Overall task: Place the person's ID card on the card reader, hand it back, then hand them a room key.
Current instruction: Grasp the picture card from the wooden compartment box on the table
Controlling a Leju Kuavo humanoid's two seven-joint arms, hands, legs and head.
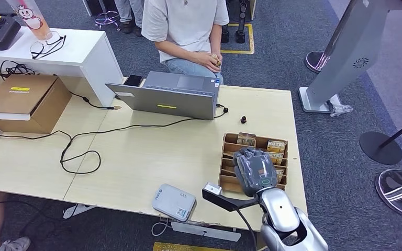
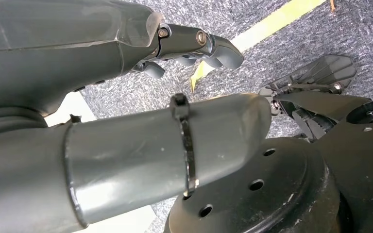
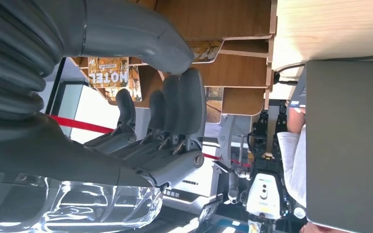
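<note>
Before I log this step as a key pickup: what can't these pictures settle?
- Head view: right hand covers the wooden key rack; any contact is hidden.
- Right wrist view: fingers near the cards, a grip unclear.
- ID card: not identifiable.

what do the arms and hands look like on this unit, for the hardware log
Right arm: rounded silver shell, with a black bracket at the wrist carrying a small camera block. Right hand: grey, under a clear glossy cover, with a ribbed grey cuff, thick grey thumb and darker fingers. Left hand: smooth grey, fingers with visible screws; a black cable tie rings its thumb.
</note>
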